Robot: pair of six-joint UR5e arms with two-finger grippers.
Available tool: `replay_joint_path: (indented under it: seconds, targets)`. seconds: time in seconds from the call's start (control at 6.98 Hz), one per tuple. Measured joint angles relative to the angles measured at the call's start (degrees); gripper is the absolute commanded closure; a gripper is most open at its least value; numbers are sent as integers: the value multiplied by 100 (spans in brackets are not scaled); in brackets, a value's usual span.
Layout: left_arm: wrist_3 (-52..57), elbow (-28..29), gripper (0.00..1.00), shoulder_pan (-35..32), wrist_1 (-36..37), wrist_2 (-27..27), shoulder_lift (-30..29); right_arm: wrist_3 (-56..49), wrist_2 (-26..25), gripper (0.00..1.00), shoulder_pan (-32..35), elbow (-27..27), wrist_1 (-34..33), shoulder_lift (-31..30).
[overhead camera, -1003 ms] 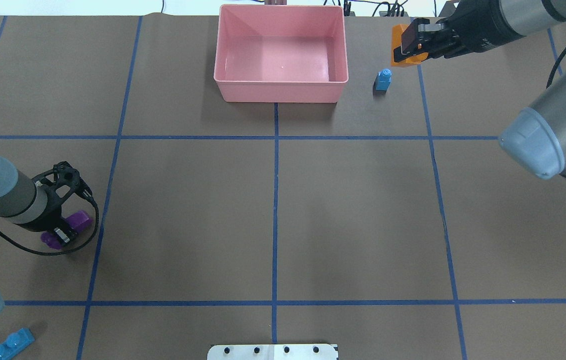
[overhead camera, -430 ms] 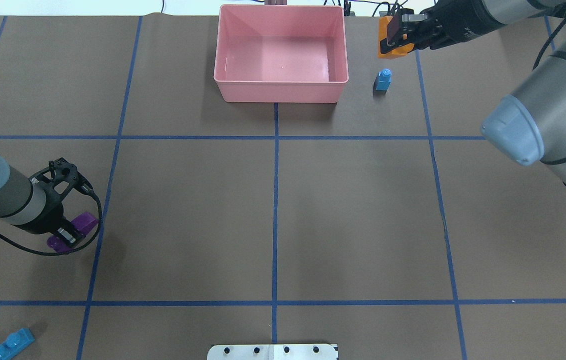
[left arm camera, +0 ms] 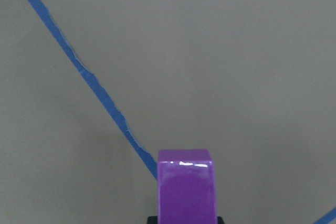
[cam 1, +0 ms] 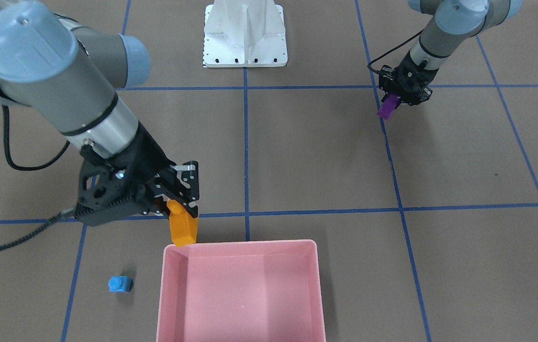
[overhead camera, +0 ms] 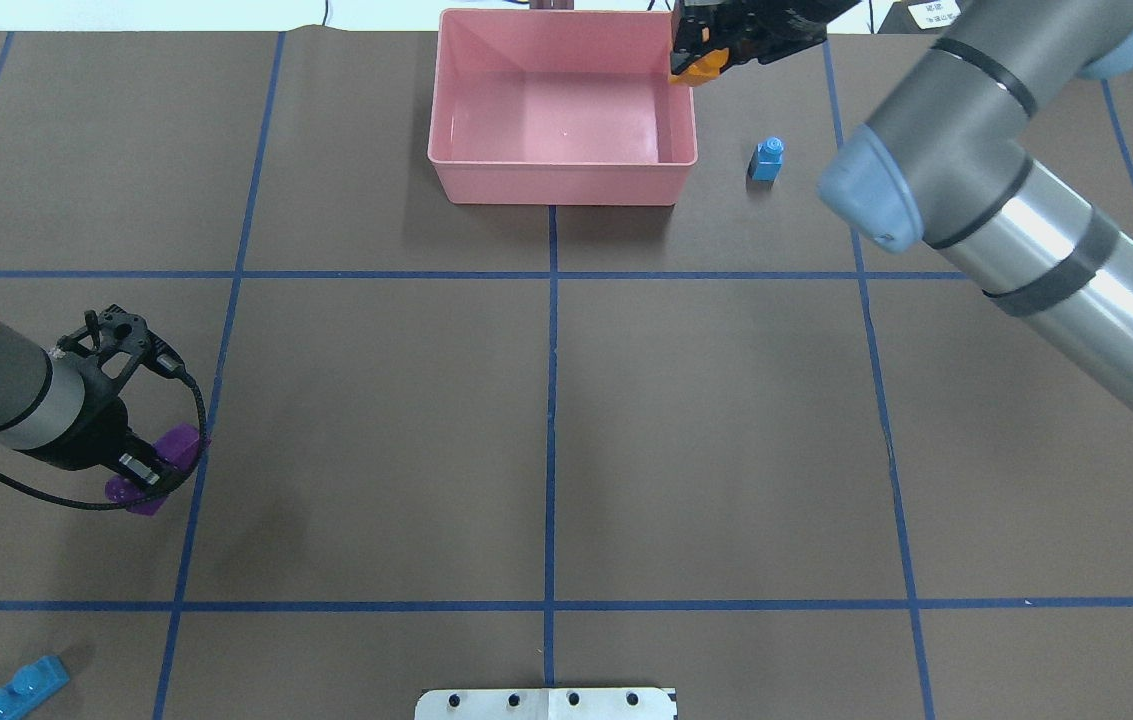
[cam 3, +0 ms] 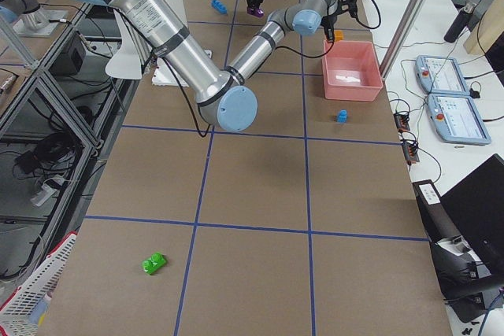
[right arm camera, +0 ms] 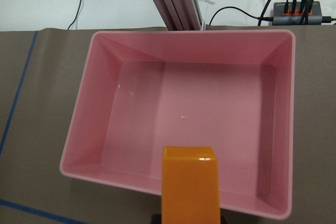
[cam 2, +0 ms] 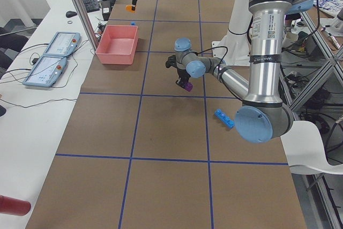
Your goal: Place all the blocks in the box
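A purple block [overhead camera: 173, 446] is gripped by the left end effector [overhead camera: 140, 471] over the tabletop [overhead camera: 706, 420], well apart from the pink box [overhead camera: 566, 186]. At the box's right rim, an orange block [overhead camera: 696, 69] is clamped in the right end effector [overhead camera: 698, 48]; a light-blue cube [overhead camera: 766, 160] is seen on the tabletop beyond.

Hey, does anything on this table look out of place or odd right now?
Nothing looks spilled or damaged. The one outlier is the green block, lying alone at the end of the table on the robot's right, far from the pink box.
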Motion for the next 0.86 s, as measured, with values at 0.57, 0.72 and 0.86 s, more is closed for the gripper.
replay_joint_path:
  seconds: [0.57,0.72,0.86]
  targets:
    - [-476,-201,100,-238,-6,-212,-310,-94,-722,92,-374,-2447,1279,949]
    - [-907,-206,100,-268,-9,-209,-604,-211,-914,2,-466,-2722,1480,1011]
    - [-1522,-193,100,-323,-11,-193,-1017,-423,-997,0,-504,-2875,1615,1041]
